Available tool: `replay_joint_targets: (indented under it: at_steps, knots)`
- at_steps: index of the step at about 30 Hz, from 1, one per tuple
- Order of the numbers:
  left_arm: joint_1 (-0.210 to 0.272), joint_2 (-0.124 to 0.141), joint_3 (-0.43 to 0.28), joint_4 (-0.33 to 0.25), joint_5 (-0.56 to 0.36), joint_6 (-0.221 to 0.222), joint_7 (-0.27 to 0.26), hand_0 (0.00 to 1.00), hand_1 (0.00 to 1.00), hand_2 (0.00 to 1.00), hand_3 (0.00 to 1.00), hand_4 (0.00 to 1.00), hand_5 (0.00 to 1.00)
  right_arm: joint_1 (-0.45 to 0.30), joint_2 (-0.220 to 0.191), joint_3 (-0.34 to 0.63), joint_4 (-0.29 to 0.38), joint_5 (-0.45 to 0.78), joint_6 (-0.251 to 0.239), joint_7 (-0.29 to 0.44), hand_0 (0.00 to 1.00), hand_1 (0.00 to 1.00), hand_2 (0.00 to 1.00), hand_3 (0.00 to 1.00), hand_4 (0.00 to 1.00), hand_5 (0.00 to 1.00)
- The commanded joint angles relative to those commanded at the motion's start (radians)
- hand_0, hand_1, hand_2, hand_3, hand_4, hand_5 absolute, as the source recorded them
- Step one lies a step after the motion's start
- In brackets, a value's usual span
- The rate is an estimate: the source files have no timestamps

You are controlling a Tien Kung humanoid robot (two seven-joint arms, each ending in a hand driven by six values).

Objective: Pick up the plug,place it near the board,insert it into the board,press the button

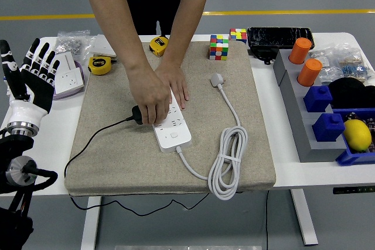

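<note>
Step in hand: insertion of the plug into the board, though a person, not the robot, is doing the handling.
Plug [136, 113]: black, at the left edge of the board, mostly covered by the person's fingers; its thin black cable trails left and down over the mat to the front edge.
Board [173, 128]: a white power strip lying on the tan mat [117, 156], long axis running away from the camera, its own white cord coiled to the right with a white plug end [218, 79] lying free.
Person's hands: one hand [149, 95] grips the black plug against the board's side; the other hand [176, 83] lies flat on the board's far end and steadies it.
Left hand [30, 80]: robot's, raised upright at the far left above the tabletop [47, 139], fingers spread and grasping nothing, well apart from the plug and board.
Right hand: not visible.
Seating: I cannot tell whether the plug's pins are in a socket; the person's fingers hide the joint.
Button [173, 136]: a small square on the board's near end, uncovered and untouched.
Next move, as I judge it: once the plug is seated and the person's hands are clear, the left hand needs to reach right across the mat and bring one fingertip down on the button.
</note>
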Motion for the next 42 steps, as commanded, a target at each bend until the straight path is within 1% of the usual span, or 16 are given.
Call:
replay_joint_targets:
  at_steps: [3, 4, 9, 10, 12, 18, 21, 22, 27, 28, 33, 34, 35, 39, 40, 42]
  knots:
    - [0.004, 0.004, -0.005, 0.009, 0.092, 0.002, 0.013, 0.995, 0.998, 0.981, 0.978, 0.998, 0.998, 0.000, -0.001, -0.005, 0.000, 0.004, 0.000, 0.001, 0.799, 0.707, 0.715, 0.755, 0.998, 0.993]
    - [0.005, 0.006, -0.004, 0.011, 0.113, 0.001, 0.018, 0.993, 0.998, 0.971, 0.971, 0.998, 0.975, 0.000, -0.001, -0.007, 0.000, 0.005, 0.000, 0.001, 0.799, 0.706, 0.715, 0.754, 0.998, 0.992]
    - [0.007, 0.007, -0.001, 0.011, 0.153, -0.004, 0.028, 0.993, 0.998, 0.971, 0.971, 0.998, 0.975, -0.001, -0.003, -0.010, 0.000, 0.007, 0.000, 0.002, 0.799, 0.706, 0.715, 0.754, 0.998, 0.992]
    - [0.007, 0.007, -0.001, 0.011, 0.155, -0.004, 0.028, 0.990, 0.998, 0.969, 0.969, 0.998, 0.927, -0.001, -0.003, -0.010, 0.000, 0.007, 0.000, 0.001, 0.799, 0.707, 0.715, 0.755, 0.998, 0.991]
    - [0.008, 0.009, 0.002, 0.011, 0.169, -0.005, 0.033, 0.990, 0.998, 0.969, 0.969, 0.998, 0.927, -0.001, -0.004, -0.008, 0.000, 0.006, 0.000, 0.001, 0.799, 0.707, 0.715, 0.755, 0.998, 0.991]
    - [0.005, 0.013, -0.005, 0.005, 0.268, -0.002, 0.051, 0.988, 0.998, 0.959, 0.968, 0.998, 0.910, 0.000, -0.005, -0.005, 0.000, 0.005, 0.000, 0.000, 0.799, 0.706, 0.715, 0.754, 0.998, 0.993]
    - [0.003, 0.020, -0.018, 0.001, 0.385, -0.004, 0.076, 0.988, 0.998, 0.959, 0.968, 0.998, 0.910, 0.001, -0.006, -0.005, 0.000, 0.007, 0.000, 0.001, 0.799, 0.706, 0.715, 0.754, 0.998, 0.993]
    - [0.003, 0.020, -0.019, 0.000, 0.409, -0.004, 0.078, 0.983, 0.998, 0.959, 0.964, 0.998, 0.695, 0.001, -0.006, -0.005, 0.000, 0.007, 0.000, 0.001, 0.799, 0.706, 0.715, 0.754, 0.998, 0.994]
    - [-0.001, 0.024, -0.031, -0.006, 0.597, -0.018, 0.111, 0.983, 0.998, 0.959, 0.964, 0.998, 0.695, 0.001, -0.006, -0.007, 0.000, 0.009, 0.000, 0.002, 0.799, 0.706, 0.715, 0.754, 0.998, 0.994]
    - [-0.002, 0.024, -0.034, -0.009, 0.642, -0.024, 0.119, 0.988, 0.998, 0.967, 0.972, 0.998, 0.595, 0.001, -0.006, -0.008, 0.000, 0.010, 0.000, 0.002, 0.799, 0.706, 0.715, 0.754, 0.998, 0.993]
    - [-0.007, 0.033, -0.030, -0.035, 0.845, -0.045, 0.156, 0.988, 0.998, 0.967, 0.972, 0.998, 0.595, 0.001, -0.007, -0.007, 0.000, 0.010, 0.000, 0.002, 0.799, 0.706, 0.715, 0.754, 0.998, 0.993]
    - [-0.009, 0.034, -0.032, -0.042, 0.890, -0.049, 0.164, 0.998, 0.998, 0.992, 0.984, 0.998, 0.520, 0.001, -0.007, -0.007, 0.000, 0.010, 0.000, 0.003, 0.798, 0.707, 0.715, 0.754, 0.998, 0.993]
    - [-0.010, 0.034, -0.032, -0.046, 0.928, -0.050, 0.166, 0.998, 0.998, 0.992, 0.984, 0.998, 0.520, 0.001, -0.007, -0.007, 0.000, 0.010, 0.000, 0.003, 0.798, 0.707, 0.715, 0.754, 0.998, 0.993]
    - [-0.024, 0.049, 0.010, -0.072, 1.097, -0.070, 0.194, 0.998, 0.998, 0.992, 0.984, 0.998, 0.520, 0.002, -0.009, -0.003, 0.000, 0.006, 0.000, 0.002, 0.798, 0.707, 0.715, 0.754, 0.998, 0.993]
    - [-0.028, 0.051, 0.023, -0.076, 1.142, -0.074, 0.199, 0.998, 0.998, 0.998, 0.998, 0.998, 0.451, 0.002, -0.009, -0.003, 0.000, 0.006, 0.000, 0.002, 0.799, 0.706, 0.715, 0.754, 0.998, 0.994]
    - [-0.040, 0.052, 0.056, -0.081, 1.222, -0.077, 0.208, 0.998, 0.998, 0.998, 0.998, 0.998, 0.451, 0.002, -0.009, -0.005, 0.000, 0.008, 0.000, 0.002, 0.799, 0.706, 0.715, 0.754, 0.998, 0.994]
